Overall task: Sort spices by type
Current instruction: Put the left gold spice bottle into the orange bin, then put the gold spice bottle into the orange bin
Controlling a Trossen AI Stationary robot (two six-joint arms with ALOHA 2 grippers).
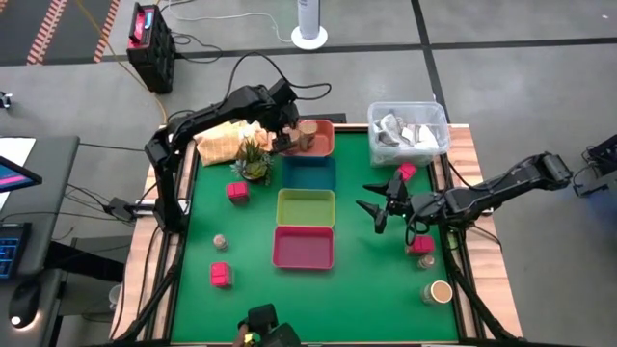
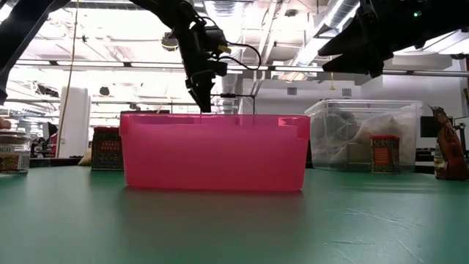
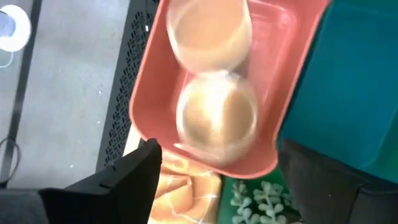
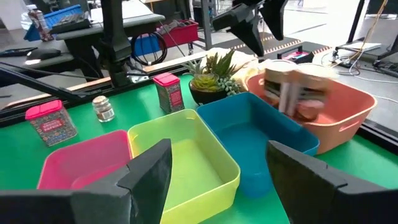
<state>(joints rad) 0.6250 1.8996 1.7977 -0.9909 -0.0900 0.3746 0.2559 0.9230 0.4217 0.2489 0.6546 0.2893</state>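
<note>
Four trays run down the middle of the green worktop (image 1: 202,231) in the overhead shot: orange tray (image 1: 324,143) at top, then blue tray (image 1: 308,173), green tray (image 1: 306,207) and pink tray (image 1: 304,247). The left gripper (image 1: 286,135) hangs over the orange one, fingers spread and holding nothing, with two tan-lidded jars (image 3: 216,118) sitting in the tray right under it. Looks like a drop-off step to me, so the clean finish is lifting straight up without clipping a lid.

The right gripper (image 1: 378,205) hovers center-right, fingers apart and empty, near a pink packet (image 1: 420,244) and another tan-lidded jar (image 1: 441,291) at lower right. More pink packets (image 1: 237,193) sit toward the left, plus a tiny pale-topped jar (image 1: 220,241) in the lower left. I'd go for the nearest packet next, squarely.
</note>
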